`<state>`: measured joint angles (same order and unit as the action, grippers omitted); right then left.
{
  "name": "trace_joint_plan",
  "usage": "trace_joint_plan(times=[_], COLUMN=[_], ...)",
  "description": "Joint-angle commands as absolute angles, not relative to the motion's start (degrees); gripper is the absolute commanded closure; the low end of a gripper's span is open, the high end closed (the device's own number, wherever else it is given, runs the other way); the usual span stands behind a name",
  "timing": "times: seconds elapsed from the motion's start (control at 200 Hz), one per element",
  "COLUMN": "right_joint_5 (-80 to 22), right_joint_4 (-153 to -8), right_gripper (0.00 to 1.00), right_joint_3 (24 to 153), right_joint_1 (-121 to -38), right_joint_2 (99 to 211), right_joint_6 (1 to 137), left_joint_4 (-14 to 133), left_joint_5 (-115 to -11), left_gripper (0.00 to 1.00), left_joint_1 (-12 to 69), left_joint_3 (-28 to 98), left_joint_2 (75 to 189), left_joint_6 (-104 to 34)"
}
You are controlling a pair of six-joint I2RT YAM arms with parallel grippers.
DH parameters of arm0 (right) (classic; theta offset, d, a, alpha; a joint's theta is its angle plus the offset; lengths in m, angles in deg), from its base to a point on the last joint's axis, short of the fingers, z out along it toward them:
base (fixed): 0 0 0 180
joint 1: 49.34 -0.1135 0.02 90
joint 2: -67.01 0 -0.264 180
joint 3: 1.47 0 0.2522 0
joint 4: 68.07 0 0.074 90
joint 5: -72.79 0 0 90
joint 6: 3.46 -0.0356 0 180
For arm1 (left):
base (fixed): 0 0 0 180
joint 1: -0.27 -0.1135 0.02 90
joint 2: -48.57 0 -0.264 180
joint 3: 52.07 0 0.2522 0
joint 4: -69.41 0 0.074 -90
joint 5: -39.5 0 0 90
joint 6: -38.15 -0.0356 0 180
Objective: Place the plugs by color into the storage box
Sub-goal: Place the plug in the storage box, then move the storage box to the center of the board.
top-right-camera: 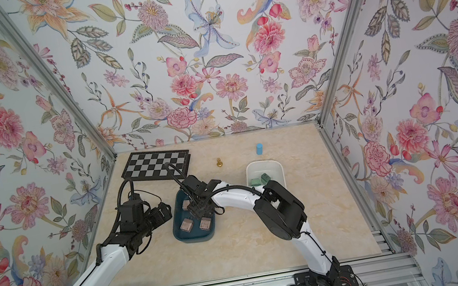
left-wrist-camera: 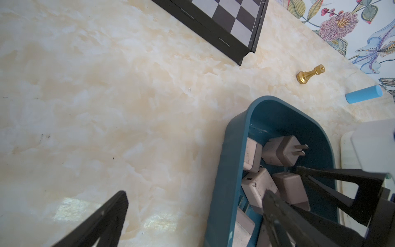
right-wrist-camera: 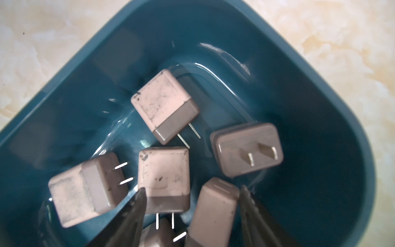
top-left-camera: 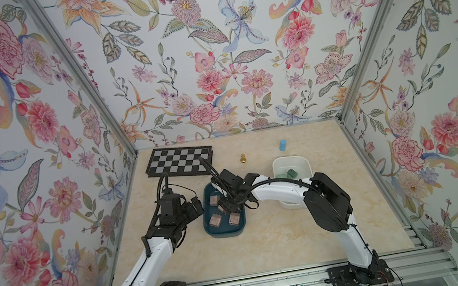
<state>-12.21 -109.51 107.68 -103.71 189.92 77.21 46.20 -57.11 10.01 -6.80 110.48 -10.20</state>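
Note:
Several dusty-pink plugs (right-wrist-camera: 164,104) lie in the dark blue storage box (right-wrist-camera: 320,85). In both top views my right gripper (top-left-camera: 225,205) hangs over this box (top-left-camera: 211,231). Its jaws stand open, and one pink plug (right-wrist-camera: 213,211) sits loose between them, close against one finger with a gap to the other. Green plugs (top-left-camera: 292,173) rest in the white box (top-left-camera: 290,161) at the right. My left gripper (top-left-camera: 193,209) is open and empty beside the blue box's left wall (left-wrist-camera: 230,171), one finger (left-wrist-camera: 282,220) over the box and the other over the table.
A black and grey chessboard (top-left-camera: 179,161) lies at the back left. A small gold pawn (top-left-camera: 243,158) and a blue cylinder (top-left-camera: 282,144) stand behind the boxes. Floral walls close in three sides. Both arms crowd the blue box.

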Motion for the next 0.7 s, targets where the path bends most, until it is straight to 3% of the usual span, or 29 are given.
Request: trace_joint_plan(times=[0.0, 0.23, 0.465, 0.696], right_joint_5=[-11.7, -10.2, -15.1, -21.1], right_joint_4=[-110.7, -110.7, -111.1, -110.5], right_gripper=[0.27, 0.22, 0.18, 0.22], right_joint_3=[106.6, 99.4, 86.4, 80.3], right_joint_1=[-103.5, -96.5, -73.6, -58.2], right_joint_2=[185.2, 171.2, 158.9, 158.9], right_joint_6=[76.4, 73.9, 72.2, 74.8], left_joint_4=[44.8, 44.6, 45.8, 46.3], left_joint_5=[-54.8, -54.1, -55.0, -55.2], left_gripper=[0.01, 0.01, 0.01, 0.01], left_joint_1=[9.5, 9.5, 9.5, 9.5], left_joint_3=[-6.6, -5.8, -6.9, -7.2], left_joint_2=[109.2, 108.3, 108.2, 108.3], left_joint_6=[-11.4, -11.3, -10.6, -10.3])
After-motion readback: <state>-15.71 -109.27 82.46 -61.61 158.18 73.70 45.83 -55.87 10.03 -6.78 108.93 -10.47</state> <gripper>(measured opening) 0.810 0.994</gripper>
